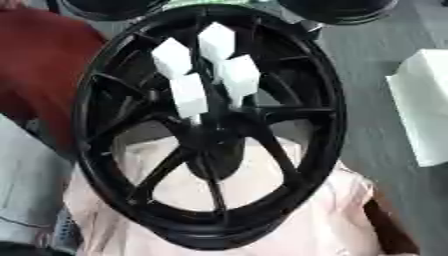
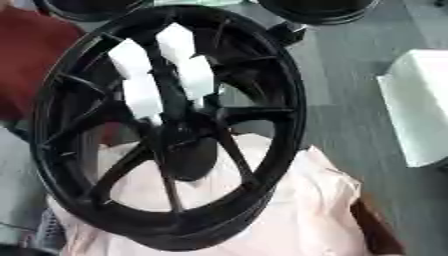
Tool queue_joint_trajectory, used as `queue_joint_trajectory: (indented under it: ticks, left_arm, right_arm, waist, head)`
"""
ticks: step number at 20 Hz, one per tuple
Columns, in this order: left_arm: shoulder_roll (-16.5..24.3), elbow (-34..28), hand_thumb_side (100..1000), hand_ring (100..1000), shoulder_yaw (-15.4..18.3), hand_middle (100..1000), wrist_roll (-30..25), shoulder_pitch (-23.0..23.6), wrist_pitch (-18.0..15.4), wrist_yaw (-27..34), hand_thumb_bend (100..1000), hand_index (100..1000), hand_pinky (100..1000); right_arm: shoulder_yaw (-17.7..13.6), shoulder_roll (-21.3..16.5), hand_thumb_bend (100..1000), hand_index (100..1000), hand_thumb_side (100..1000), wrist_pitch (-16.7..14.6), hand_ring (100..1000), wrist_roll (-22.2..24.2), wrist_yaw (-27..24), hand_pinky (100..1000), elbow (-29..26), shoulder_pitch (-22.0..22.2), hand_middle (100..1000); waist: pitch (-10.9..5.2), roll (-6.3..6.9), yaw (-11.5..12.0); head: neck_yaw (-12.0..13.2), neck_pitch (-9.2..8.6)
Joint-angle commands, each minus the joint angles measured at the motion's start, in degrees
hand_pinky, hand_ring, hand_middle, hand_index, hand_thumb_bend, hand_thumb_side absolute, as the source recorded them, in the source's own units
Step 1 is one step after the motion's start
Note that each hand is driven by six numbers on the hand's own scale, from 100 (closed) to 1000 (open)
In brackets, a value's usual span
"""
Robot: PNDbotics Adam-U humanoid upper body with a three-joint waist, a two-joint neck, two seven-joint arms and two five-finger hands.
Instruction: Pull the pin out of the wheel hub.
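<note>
In the black spoked metal wheel hub (image 1: 210, 135), white blocks stand around its centre, yet I cannot tell whether they belong to a hand or to pins, or whether anything is gripped there.

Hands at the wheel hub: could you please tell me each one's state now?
Left hand: not in view.
Right hand: state cannot be told.

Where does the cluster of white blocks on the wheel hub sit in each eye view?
Left eye view: white blocks upper centre, over the black wheel hub's spokes.
Right eye view: white blocks upper left of centre.
Shared landmark: white box at the right edge.
</note>
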Motion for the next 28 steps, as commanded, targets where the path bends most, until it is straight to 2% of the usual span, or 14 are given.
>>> queue_joint_trajectory:
  ticks: [1,4,8,10,16,17,18,23,28]
  left_arm:
    - [3.2,-1.8,771,855,0.1,861,0.0,-0.4,0.0,0.3,597,854,810]
    - [3.6,-2.4,760,855,-0.1,861,-0.1,0.1,0.2,0.1,595,851,810]
    - [4.2,-2.8,760,855,-0.1,861,0.2,0.7,0.7,-1.0,585,849,810]
    - [4.5,-3.0,760,856,0.0,861,0.2,0.8,0.7,-1.1,582,849,811]
    - [4.7,-3.9,758,856,-0.1,860,0.0,0.7,1.2,-1.3,577,847,811]
    - [4.8,-4.0,759,856,-0.1,861,0.0,0.7,1.2,-1.3,576,847,811]
    - [4.9,-4.1,759,857,-0.1,861,-0.1,0.8,1.2,-1.3,575,847,811]
    - [5.5,-4.7,758,857,-0.3,860,-0.3,0.7,1.3,-1.4,572,847,811]
    - [6.0,-5.4,757,857,-0.6,860,-0.7,0.5,1.5,-1.4,568,847,812]
  right_arm:
    - [0.1,-2.6,100,853,582,0.3,795,0.4,0.3,875,-2.0,-1.1,774]
    - [0.8,-3.3,128,846,536,1.8,797,0.3,1.8,874,-2.6,-1.1,763]
    - [2.5,-4.4,119,853,545,4.6,811,2.7,5.2,878,-5.4,-2.1,772]
    - [4.4,-5.2,123,852,540,5.5,811,4.4,7.0,876,-7.5,-2.5,766]
    - [12.6,-8.8,112,843,567,4.7,829,10.3,12.9,873,-16.5,-3.1,776]
    - [14.0,-9.3,159,842,559,4.7,831,11.3,13.9,873,-18.1,-3.2,775]
    - [15.2,-9.7,116,842,566,4.8,832,12.3,14.9,872,-19.6,-3.3,778]
    - [21.7,-12.6,133,841,571,5.7,841,17.1,19.7,871,-25.5,-2.5,790]
    - [26.5,-14.7,184,841,545,3.5,858,21.9,24.5,874,-29.3,-1.5,803]
  waist:
    - [-1.04,0.12,0.1]
    - [-0.71,0.19,0.0]
    - [-0.16,0.32,-0.2]
    - [0.14,0.31,-0.3]
    - [1.1,0.15,0.0]
    - [1.21,0.1,0.1]
    - [1.29,0.06,0.2]
    - [1.73,-0.46,0.6]
    - [2.21,-1.32,1.1]
  head:
    - [0.1,0.34]
    - [0.2,0.73]
    - [0.5,0.89]
    - [0.5,0.72]
    - [0.4,-0.14]
    - [0.4,-0.2]
    - [0.4,-0.23]
    - [0.7,-0.62]
    - [0.6,-1.61]
